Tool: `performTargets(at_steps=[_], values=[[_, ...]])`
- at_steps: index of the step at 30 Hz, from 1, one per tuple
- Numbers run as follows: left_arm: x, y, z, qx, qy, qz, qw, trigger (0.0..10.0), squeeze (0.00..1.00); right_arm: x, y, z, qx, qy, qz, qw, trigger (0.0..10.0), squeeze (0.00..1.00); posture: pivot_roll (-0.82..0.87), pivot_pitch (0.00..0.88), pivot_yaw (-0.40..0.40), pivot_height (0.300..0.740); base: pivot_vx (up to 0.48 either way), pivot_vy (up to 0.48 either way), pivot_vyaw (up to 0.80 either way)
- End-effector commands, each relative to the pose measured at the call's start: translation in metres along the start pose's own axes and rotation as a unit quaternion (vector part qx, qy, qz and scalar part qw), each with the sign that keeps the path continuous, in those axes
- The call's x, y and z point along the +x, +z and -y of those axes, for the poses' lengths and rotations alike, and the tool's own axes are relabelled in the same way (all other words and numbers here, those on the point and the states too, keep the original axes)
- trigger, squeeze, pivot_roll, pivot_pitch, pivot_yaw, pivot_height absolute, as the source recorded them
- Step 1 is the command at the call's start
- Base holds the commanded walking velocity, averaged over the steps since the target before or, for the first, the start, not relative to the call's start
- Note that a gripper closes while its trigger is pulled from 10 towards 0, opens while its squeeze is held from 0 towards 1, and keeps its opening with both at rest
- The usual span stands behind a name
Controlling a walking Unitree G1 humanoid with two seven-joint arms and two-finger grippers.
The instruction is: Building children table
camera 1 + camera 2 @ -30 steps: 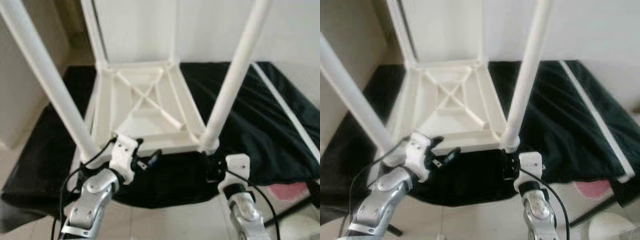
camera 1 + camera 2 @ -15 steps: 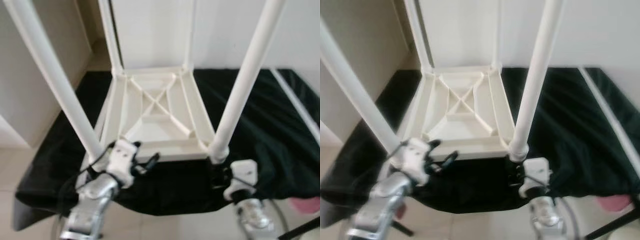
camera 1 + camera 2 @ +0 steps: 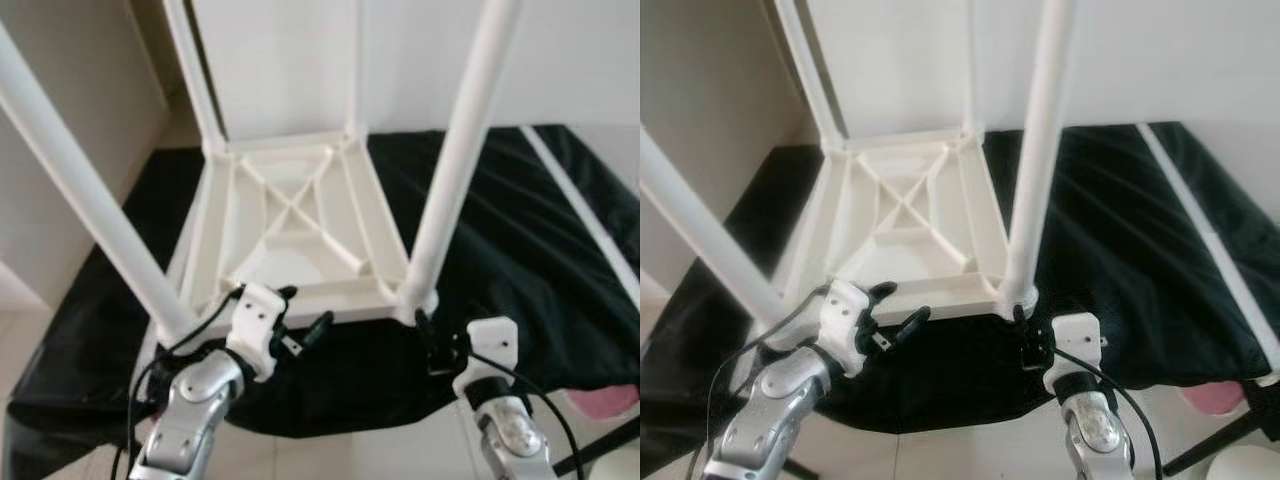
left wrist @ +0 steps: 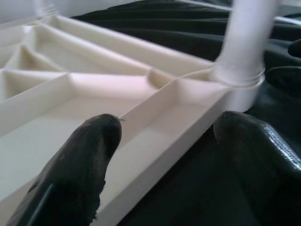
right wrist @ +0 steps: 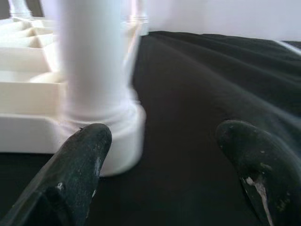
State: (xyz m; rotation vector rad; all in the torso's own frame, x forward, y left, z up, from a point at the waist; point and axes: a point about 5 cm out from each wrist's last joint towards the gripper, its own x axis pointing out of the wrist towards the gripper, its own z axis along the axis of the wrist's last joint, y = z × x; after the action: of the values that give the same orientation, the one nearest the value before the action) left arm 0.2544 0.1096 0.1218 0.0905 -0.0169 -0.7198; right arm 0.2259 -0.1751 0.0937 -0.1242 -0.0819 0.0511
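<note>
Left eye view: white kids' table (image 3: 290, 225) is flipped upside down on a black cloth (image 3: 520, 250), ribbed underside facing up, all 4 legs sticking up. Near-left leg (image 3: 90, 215) and near-right leg (image 3: 455, 165) are both seated in their corner sockets. Left gripper (image 3: 298, 322) sits at the table's near edge w/ fingers spread, holding nothing. Right gripper (image 3: 438, 340) is just below the near-right corner, also released. Flat white strip runs across the cloth off to the right, something pink (image 3: 600, 402) at the cloth's edge.

Right eye view: same scene, nothing new tbh.

Left wrist view: one black finger (image 4: 84, 160) over the inside of the frame, the other on the cloth side, so the near rim runs between them. Not pinched yet afaict.

Right wrist view: the leg's base collar is just beside one finger (image 5: 77, 165), the other well apart over bare cloth. Fingers wide, grasping nothing.

My guess on the step: legs are in, so it's seating/checking them or getting ready to flip the thing upright. Next move prob needs both grippers to clamp, left on the rim, right on the leg base, then lift together w/o snagging the cloth.
</note>
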Motion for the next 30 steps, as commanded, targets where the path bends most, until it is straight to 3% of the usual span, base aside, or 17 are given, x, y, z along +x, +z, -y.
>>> performTargets(at_steps=[1,30], values=[[-0.0024,0.0003,-0.002,0.001,0.006,0.003,1.0,10.0,0.0,-0.0013,0.0003,0.0022,-0.001,-0.002,0.001,1.0,10.0,0.0,0.02,0.0,0.025,0.74,0.0,-0.289,0.0],[-0.0038,0.0001,-0.01,-0.031,0.032,0.005,0.999,10.0,0.0,-0.0025,-0.0014,0.0038,0.001,0.023,-0.008,1.0,10.0,0.0,0.01,0.0,0.029,0.74,0.0,-0.01,0.0]])
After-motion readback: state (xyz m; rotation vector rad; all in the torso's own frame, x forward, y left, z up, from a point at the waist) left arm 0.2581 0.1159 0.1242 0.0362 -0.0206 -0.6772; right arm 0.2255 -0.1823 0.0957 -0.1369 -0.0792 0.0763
